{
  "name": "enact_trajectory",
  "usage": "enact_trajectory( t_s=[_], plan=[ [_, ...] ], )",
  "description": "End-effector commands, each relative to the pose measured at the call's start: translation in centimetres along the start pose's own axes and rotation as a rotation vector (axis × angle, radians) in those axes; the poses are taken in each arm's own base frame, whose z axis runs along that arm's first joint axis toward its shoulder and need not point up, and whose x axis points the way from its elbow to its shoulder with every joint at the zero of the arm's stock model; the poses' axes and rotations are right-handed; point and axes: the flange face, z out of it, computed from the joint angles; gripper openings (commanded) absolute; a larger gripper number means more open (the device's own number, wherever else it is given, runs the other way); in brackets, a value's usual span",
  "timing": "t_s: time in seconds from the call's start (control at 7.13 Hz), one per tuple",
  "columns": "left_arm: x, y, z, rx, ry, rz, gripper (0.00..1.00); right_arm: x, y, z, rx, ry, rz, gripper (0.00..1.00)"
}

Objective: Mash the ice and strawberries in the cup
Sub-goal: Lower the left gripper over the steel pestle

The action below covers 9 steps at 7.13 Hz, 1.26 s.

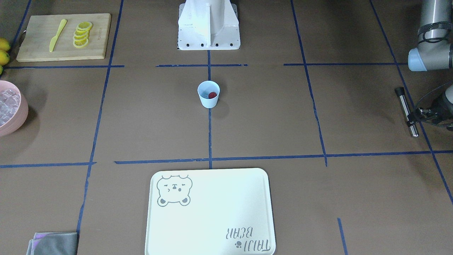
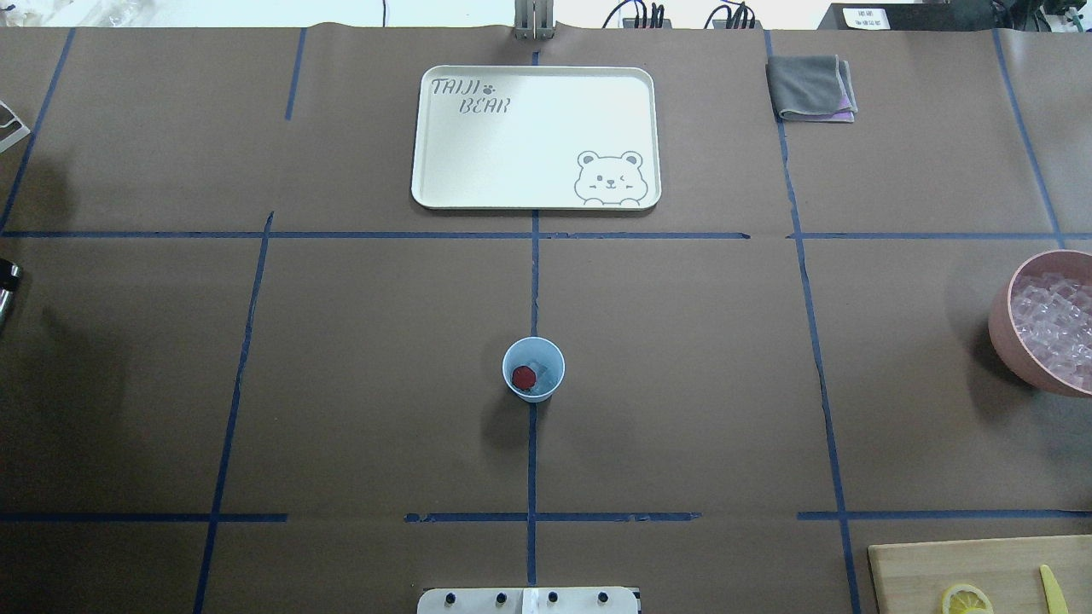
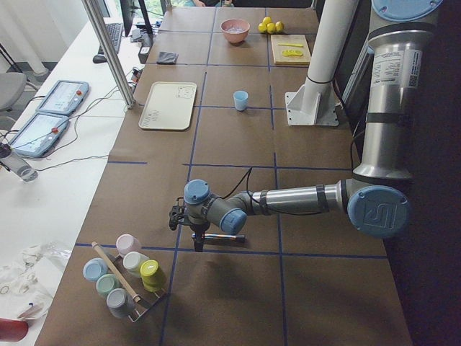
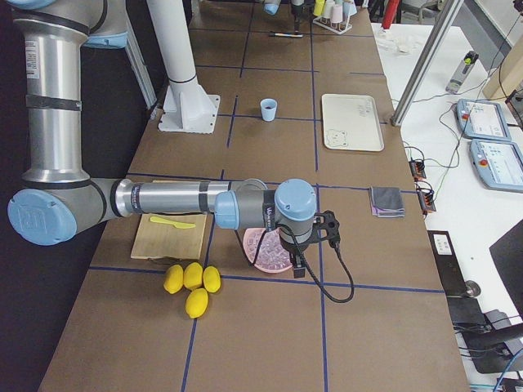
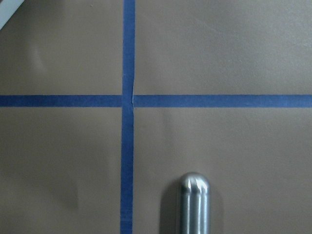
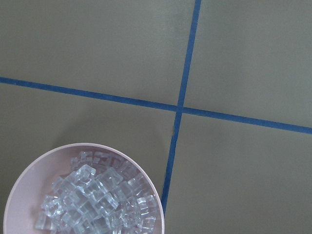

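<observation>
**Fingers (image 1: 410, 123) of the left arm are at the masher (image 1: 407, 111), but nothing is mashed yet**

One cup (image 1: 208, 102) stands in the middle of the table (image 2: 384, 384), right on a blue tape line. Inside it is one red strawberry (image 2: 523, 376), round and whole. Next to the berry is some ice (image 2: 540, 373). I think it is one or two cubes, but they are too see-through to count. So the filling looks done, and all the mashing is left to do.

The one masher is metal and lies on the table at the robot's left side, far from the cup. The fingers of the left arm reach down at it. The left wrist view shows only its round tip, so I cannot tell if the fingers are pinching it or are spread. I think it has to be picked up, carried to the cup and pushed down.

The fingers of the right arm (image 4: 296, 261) hang over one pink bowl (image 2: 1000, 337), far off at the other side. They show only in one side view, so I cannot tell if they are spread or pressed together. The bowl holds a heap of ice cubes (image 6: 97, 200), too many to count.

Farther out are:
- one tray (image 2: 529, 136)
- one wooden board (image 1: 35, 35), with one yellow knife (image 1: 57, 34) and about five lemon slices (image 1: 81, 35) on it
- four whole lemons (image 4: 192, 282)
- one grey cloth (image 2: 806, 85)
</observation>
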Motion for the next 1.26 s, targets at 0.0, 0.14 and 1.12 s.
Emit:
enact_trajectory(
  t_s=[0.0,0.14,1.12],
  plan=[
    [0.2,-0.1,0.0,0.0,0.002,0.001,1.0,0.1,0.0,0.1,-0.001,0.0,0.001,0.99],
    [0.4,-0.3,-0.2,0.004,0.004,0.003,1.0,0.1,0.0,0.1,-0.001,0.0,0.001,0.99],
    [1.6,0.4,1.1,-0.034,0.029,0.025,1.0,0.2,0.0,0.2,-0.003,0.0,0.002,0.99]
  ],
)
